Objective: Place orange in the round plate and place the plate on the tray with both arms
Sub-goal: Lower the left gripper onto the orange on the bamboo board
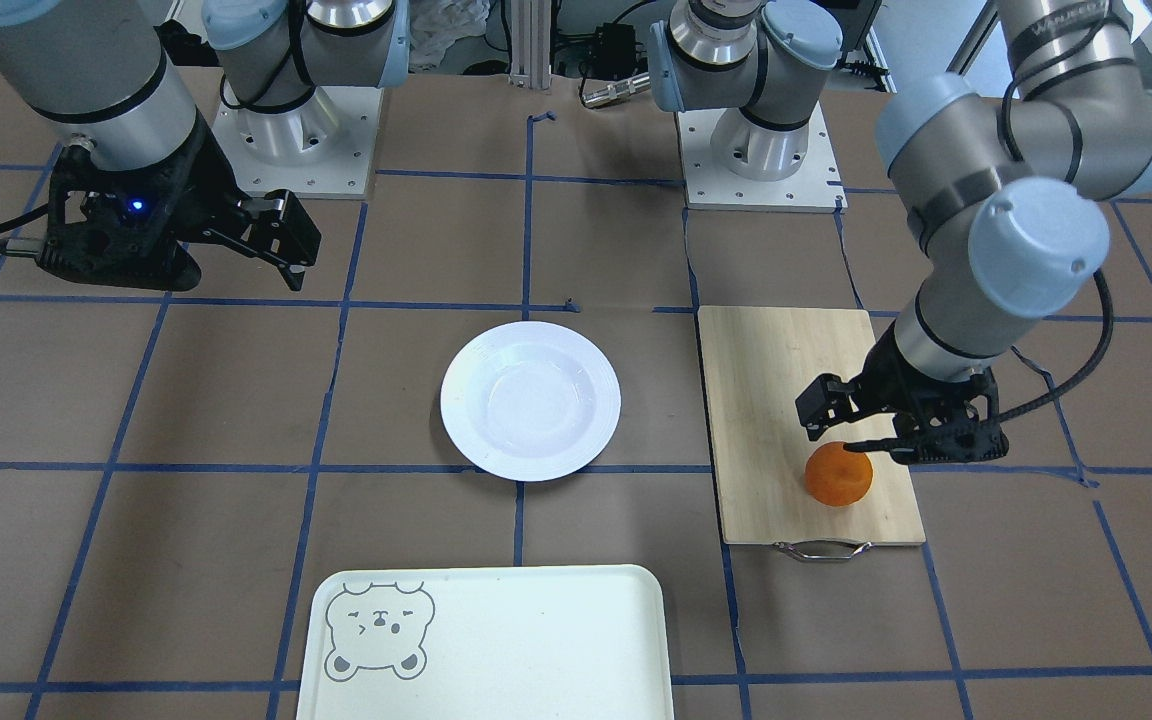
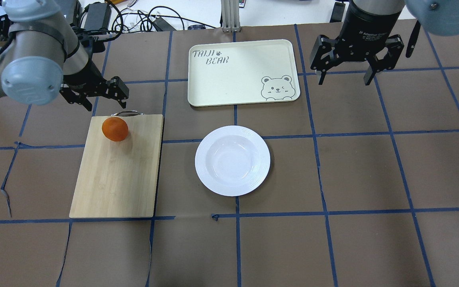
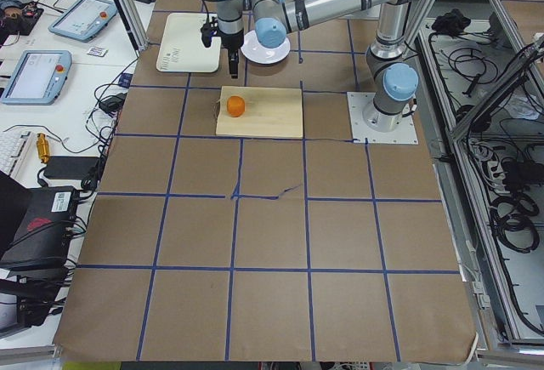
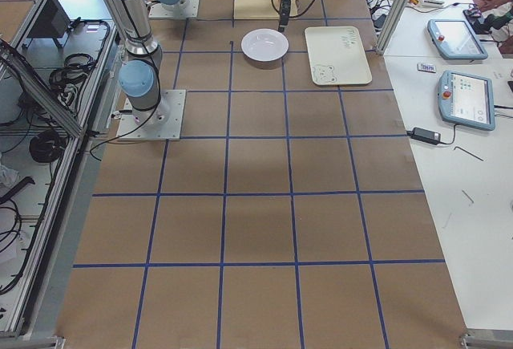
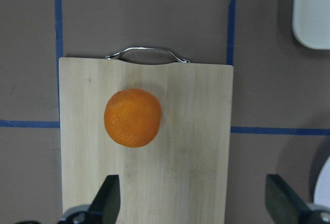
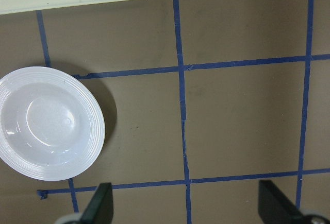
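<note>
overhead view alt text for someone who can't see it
An orange sits on a cutting board at left, the open left gripper close by. An empty white plate lies mid-table with a cream tray beyond it; the open right gripper hovers at upper right.

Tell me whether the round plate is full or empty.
Empty: the round plate shows a bare white centre; the orange sits on the cutting board.

From overhead I see the round plate lying flat mid-table; the tray at its 12 o'clock, the orange towards 9 o'clock.
</note>
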`<action>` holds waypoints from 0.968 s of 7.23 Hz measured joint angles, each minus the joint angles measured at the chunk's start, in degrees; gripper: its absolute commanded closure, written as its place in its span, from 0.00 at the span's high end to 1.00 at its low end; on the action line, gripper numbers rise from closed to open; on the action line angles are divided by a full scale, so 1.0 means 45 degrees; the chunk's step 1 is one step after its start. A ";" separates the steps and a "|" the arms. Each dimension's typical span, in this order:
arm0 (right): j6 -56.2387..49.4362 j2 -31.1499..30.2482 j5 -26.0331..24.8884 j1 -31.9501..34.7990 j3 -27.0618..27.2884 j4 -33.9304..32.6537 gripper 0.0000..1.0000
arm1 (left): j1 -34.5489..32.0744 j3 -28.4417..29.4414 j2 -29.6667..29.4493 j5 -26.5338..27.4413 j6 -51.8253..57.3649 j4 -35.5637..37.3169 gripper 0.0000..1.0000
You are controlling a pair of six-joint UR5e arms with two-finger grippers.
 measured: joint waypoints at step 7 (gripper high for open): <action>0.0033 0.0007 -0.0020 0.0010 0.0033 0.0032 1.00 | 0.0274 -0.0057 -0.2349 0.0531 0.0992 0.0472 0.00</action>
